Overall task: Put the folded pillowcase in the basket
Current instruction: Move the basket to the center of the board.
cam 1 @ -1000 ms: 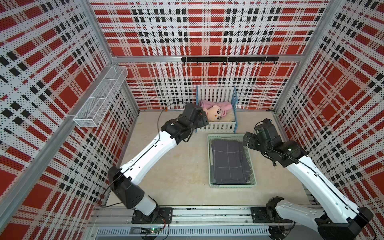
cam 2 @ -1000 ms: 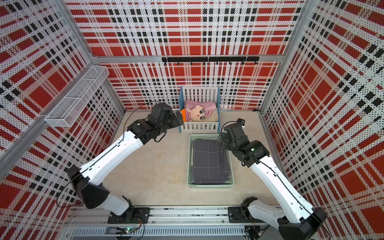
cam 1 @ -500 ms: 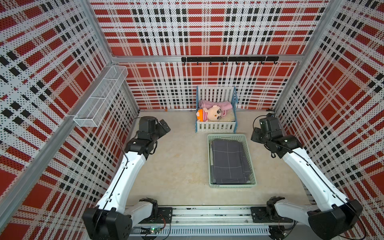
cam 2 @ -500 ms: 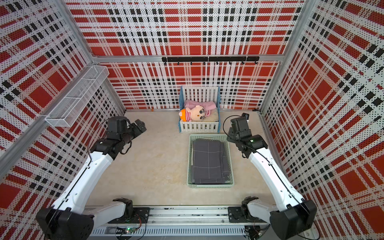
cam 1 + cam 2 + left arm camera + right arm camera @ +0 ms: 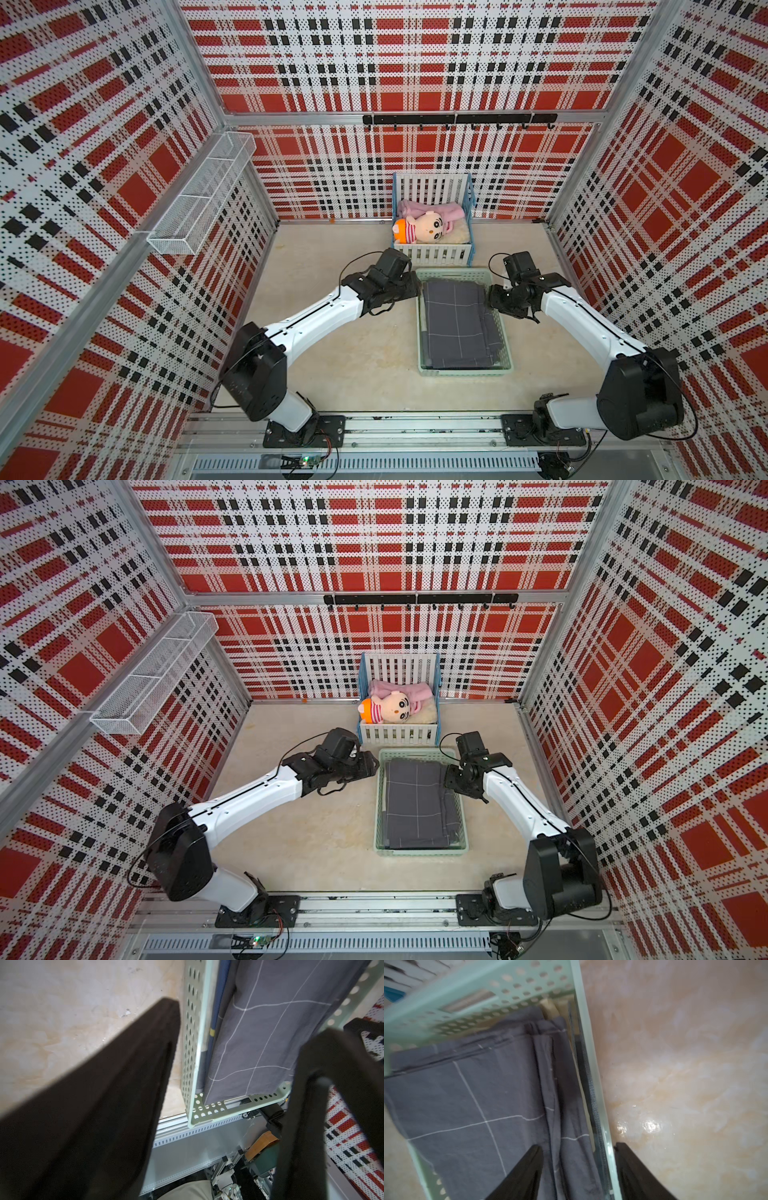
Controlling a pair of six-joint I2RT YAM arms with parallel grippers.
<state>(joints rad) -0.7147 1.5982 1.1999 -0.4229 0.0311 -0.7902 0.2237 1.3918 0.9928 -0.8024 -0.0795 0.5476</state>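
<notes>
The folded pillowcase point(image 5: 457, 324) point(image 5: 417, 804), dark grey with thin white lines, lies flat inside the pale mint-green basket point(image 5: 463, 371) point(image 5: 419, 850) in both top views. My left gripper point(image 5: 417, 286) point(image 5: 376, 766) is at the basket's far left wall. In the left wrist view the left gripper point(image 5: 249, 1016) stands open, one finger outside the perforated basket wall point(image 5: 192, 1043), the other over the pillowcase point(image 5: 270, 1022). My right gripper point(image 5: 490, 297) point(image 5: 446, 779) point(image 5: 578, 1145) is open astride the right basket rim point(image 5: 591, 1064), one finger over the pillowcase point(image 5: 477, 1095).
A white-slatted blue toy crib point(image 5: 432, 253) with a plush doll point(image 5: 424, 226) stands just behind the basket. A white wire rack point(image 5: 199, 195) hangs on the left wall and a black hook rail point(image 5: 457, 119) on the back wall. Beige tabletop lies around the basket.
Half a second ago both arms were drawn back towards the side walls; now both grippers have come in to the basket's far side walls. The pillowcase and basket have not moved.
</notes>
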